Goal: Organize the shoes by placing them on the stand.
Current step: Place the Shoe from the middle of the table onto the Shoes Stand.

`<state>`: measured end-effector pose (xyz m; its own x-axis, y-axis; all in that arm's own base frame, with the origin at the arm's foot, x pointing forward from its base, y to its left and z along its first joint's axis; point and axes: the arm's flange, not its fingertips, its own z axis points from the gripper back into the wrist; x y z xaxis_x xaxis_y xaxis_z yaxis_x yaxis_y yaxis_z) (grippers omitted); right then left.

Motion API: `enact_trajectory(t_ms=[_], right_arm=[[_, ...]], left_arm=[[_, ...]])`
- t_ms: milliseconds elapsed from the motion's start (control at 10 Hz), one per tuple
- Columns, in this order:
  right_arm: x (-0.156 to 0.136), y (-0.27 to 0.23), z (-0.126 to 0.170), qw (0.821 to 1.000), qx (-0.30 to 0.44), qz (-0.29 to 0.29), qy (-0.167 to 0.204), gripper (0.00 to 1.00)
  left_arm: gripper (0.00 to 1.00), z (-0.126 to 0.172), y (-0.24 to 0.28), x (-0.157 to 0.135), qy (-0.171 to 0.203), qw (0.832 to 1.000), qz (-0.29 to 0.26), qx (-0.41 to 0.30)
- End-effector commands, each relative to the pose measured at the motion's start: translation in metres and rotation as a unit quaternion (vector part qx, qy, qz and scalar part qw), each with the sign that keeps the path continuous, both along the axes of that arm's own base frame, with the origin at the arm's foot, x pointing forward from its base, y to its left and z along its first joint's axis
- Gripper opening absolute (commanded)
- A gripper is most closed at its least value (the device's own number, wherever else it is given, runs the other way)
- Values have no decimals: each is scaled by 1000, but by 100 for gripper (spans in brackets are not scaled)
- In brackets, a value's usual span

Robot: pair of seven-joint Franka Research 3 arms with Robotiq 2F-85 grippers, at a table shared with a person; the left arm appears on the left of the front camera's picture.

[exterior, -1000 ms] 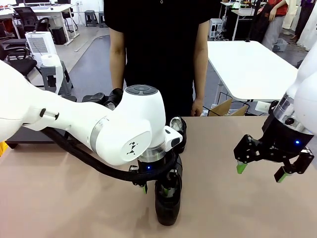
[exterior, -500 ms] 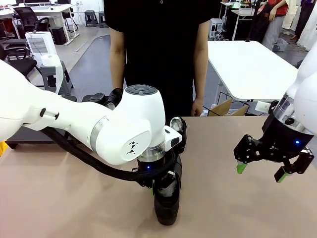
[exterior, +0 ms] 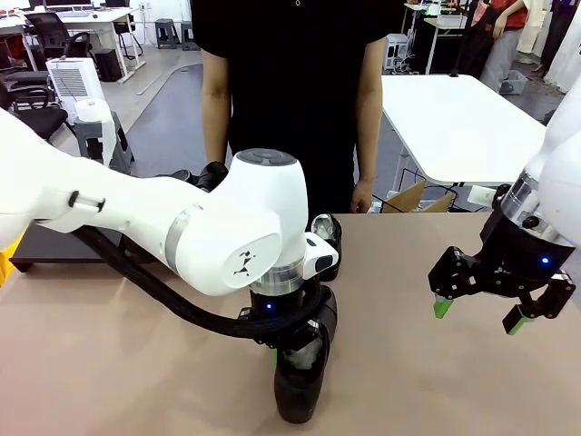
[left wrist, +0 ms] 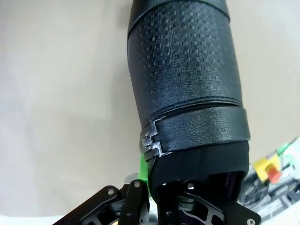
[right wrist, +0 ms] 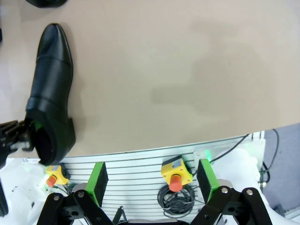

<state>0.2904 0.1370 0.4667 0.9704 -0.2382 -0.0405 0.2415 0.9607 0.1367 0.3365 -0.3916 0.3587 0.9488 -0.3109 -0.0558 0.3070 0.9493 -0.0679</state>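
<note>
In the front view the left gripper [exterior: 278, 352] sits low at centre, clamped on the heel end of a shoe [exterior: 300, 386] whose toe points away from the bottom edge. The left wrist view shows a green pad [left wrist: 143, 168] pressed against the heel rim of the shoe [left wrist: 187, 84], so the hold looks like a pinch on the collar. Whether the sole has left the table [exterior: 408, 381] cannot be told.

The step in hand seems to be lifting this shoe and carrying it to the stand [exterior: 45, 243], at the left edge, mid-height. Held by the heel alone, the toe will probably droop, so a slow, straight rise is wise before any sideways swing. A second shoe [exterior: 327, 236] stands just behind the wrist, so the lift should clear it. The shoe should land sole-flat on the stand.

The right gripper [exterior: 479, 314] hangs at the right with its fingers spread wide and holding nothing, well apart from the shoe.
</note>
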Motion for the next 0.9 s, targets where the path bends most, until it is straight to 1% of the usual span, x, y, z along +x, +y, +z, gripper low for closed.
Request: enact_trajectory(t_ms=[0,100,200,300,400,500,600,700,800], right_arm=[[3,-2,2,1000,7,8,1,100],[3,-2,2,1000,7,8,1,100],[3,-2,2,1000,7,8,1,100],[3,-2,2,1000,7,8,1,100],[3,-2,2,1000,7,8,1,100],[3,-2,2,1000,7,8,1,100],[3,-2,2,1000,7,8,1,100],[3,-2,2,1000,7,8,1,100],[3,-2,2,1000,7,8,1,100]], left_arm=[[0,55,45,-20,-7,999,-33,-15],[0,75,77,-32,-23,999,-31,0],[0,91,106,-45,-31,999,-42,6],[0,100,135,-49,-65,998,-17,-1],[0,98,164,-41,-101,992,49,57],[0,97,186,-34,-109,991,75,32],[0,103,206,-33,-120,989,82,34],[0,113,229,-33,-145,981,124,44],[0,123,250,-33,-167,972,156,51]])
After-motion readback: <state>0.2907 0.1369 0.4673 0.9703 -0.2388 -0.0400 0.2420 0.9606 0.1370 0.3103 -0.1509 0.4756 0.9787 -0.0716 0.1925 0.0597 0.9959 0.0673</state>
